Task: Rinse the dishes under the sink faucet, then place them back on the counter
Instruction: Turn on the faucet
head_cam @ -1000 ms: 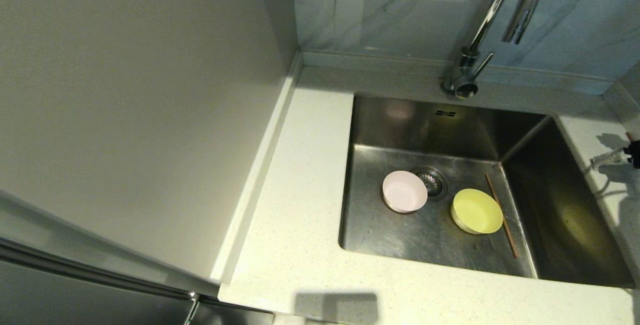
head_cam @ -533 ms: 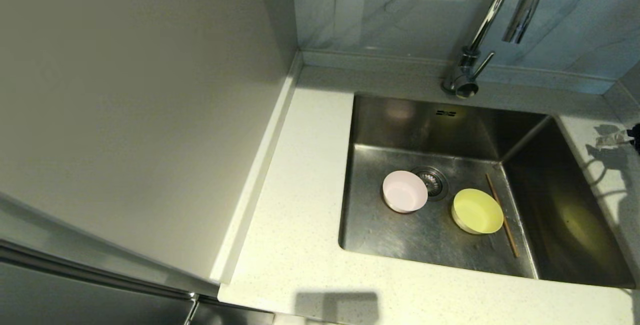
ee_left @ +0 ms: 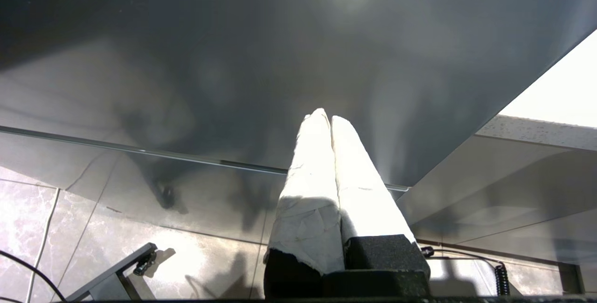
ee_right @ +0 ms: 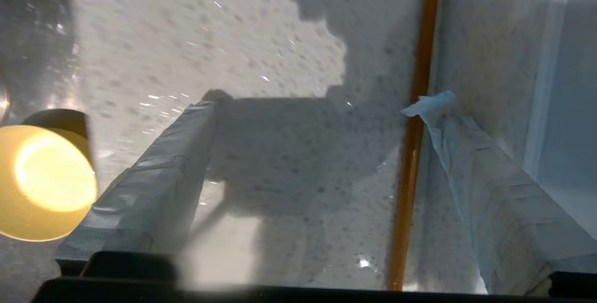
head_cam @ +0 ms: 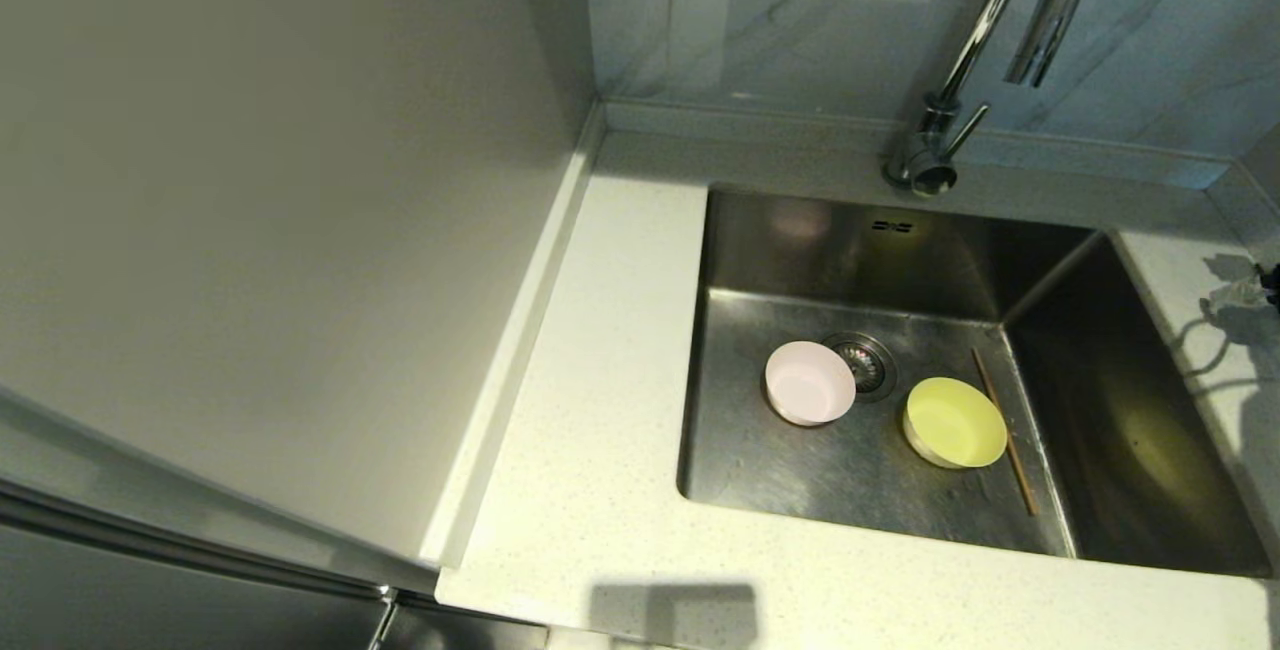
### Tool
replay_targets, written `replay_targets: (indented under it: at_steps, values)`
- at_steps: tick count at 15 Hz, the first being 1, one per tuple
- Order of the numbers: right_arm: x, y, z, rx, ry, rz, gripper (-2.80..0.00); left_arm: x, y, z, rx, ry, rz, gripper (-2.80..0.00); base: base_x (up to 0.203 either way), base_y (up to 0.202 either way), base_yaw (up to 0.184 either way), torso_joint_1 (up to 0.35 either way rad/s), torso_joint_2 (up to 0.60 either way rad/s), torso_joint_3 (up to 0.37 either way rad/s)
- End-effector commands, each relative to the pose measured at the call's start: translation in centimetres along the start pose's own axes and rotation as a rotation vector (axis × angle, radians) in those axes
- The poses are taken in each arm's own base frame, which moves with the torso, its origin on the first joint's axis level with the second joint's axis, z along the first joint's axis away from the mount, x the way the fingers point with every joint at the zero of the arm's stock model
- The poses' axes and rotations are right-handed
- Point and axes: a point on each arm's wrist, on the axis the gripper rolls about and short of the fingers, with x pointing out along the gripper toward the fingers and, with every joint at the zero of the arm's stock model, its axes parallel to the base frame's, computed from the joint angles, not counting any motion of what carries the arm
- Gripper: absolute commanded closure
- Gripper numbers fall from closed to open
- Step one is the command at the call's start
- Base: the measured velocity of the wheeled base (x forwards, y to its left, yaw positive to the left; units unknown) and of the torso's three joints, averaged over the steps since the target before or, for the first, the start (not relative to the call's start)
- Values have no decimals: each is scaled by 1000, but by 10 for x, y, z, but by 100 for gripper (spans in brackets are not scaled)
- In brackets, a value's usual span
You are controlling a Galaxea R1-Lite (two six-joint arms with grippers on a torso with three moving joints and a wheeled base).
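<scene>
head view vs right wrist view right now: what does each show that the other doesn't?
Head view only: the pink bowl beside the drain, one chopstick lying in the sink, the faucet, and the long stretch of counter left of the basin.

Right wrist view only: the right gripper with its taped fingers spread open over the speckled counter, and a second chopstick lying on that counter between the fingers, near the raised edge.

Both: the yellow-green bowl and the counter. The head view catches only a sliver of the right gripper at its right edge.
</scene>
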Motion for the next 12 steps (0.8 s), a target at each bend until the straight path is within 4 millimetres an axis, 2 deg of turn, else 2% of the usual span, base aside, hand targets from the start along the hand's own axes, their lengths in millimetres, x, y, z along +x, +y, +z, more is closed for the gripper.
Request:
replay_targets:
  at_steps: [1, 12]
  values:
    - [5, -2, -4, 5, 17, 4, -280, 0, 0, 0, 0, -3, 0, 0, 0, 0, 0, 0, 0, 0]
    - [17, 1, -22, -26, 94, 23, -280, 0, 0, 0, 0, -3, 0, 0, 0, 0, 0, 0, 0, 0]
